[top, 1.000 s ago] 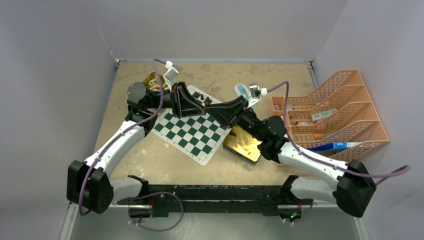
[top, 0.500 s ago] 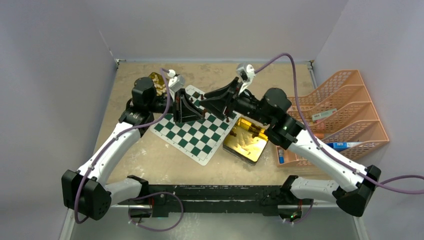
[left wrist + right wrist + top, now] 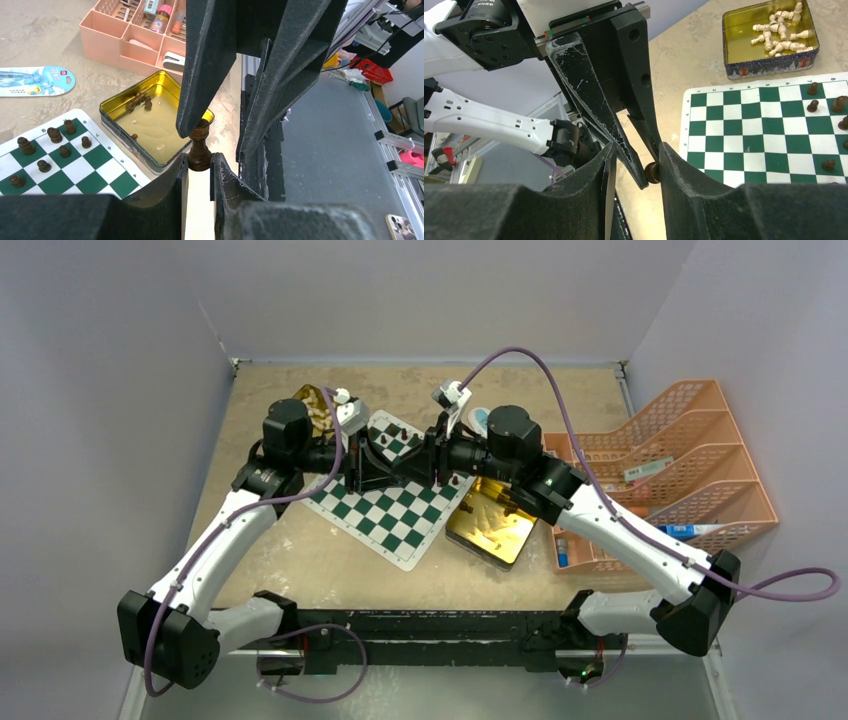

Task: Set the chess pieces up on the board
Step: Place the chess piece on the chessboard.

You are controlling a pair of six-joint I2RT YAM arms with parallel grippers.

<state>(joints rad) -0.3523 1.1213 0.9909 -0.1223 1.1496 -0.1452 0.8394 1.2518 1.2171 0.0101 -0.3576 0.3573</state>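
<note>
Above the green-and-white board (image 3: 390, 510), my two grippers meet tip to tip. My left gripper (image 3: 200, 162) is shut on the base of a dark brown chess piece (image 3: 199, 145), which stands upright between its tips. My right gripper (image 3: 636, 160) is open around that same piece (image 3: 653, 172). Its right-hand finger (image 3: 684, 175) touches the piece. One left-gripper finger sits in the gap. Several dark pieces (image 3: 55, 135) stand on the board's far rows, seen again in the right wrist view (image 3: 824, 100).
A gold tin (image 3: 490, 525) right of the board holds a few dark pieces (image 3: 140, 100). Another tin (image 3: 769, 37) at the board's far left corner holds cream pieces. A pink rack (image 3: 670, 470) stands at the right. A blue card (image 3: 35, 81) lies behind the board.
My right arm has turned while staying close to the left gripper, and its jaws now straddle the held piece. The left gripper has kept its grip and shifted slightly.
</note>
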